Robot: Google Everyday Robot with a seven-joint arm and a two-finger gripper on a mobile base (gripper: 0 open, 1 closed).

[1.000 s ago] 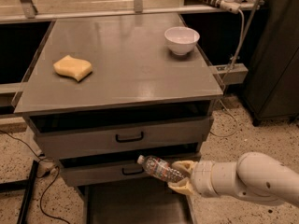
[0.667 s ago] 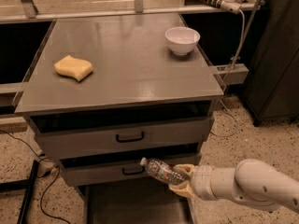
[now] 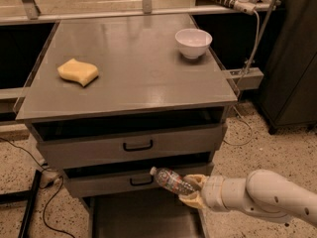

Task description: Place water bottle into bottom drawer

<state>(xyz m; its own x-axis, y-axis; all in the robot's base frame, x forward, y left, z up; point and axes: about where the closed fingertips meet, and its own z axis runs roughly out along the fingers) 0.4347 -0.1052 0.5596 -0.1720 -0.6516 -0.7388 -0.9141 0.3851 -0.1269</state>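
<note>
Evidently the gripper point(image 3: 192, 190) pinches the water bottle point(image 3: 170, 180) by its base, cap pointing away from the jaws, to lower it into the bottom drawer point(image 3: 138, 219) beneath them.

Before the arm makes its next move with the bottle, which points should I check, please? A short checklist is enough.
1. Water bottle gripped in the hand: ok.
2. Bottom drawer pulled open: ok.
3. Bottle over the drawer floor: ok, toward its right side.
4. Cap apart from the drawer front behind it: cannot tell.
5. Bottle low enough to release: cannot tell.
</note>
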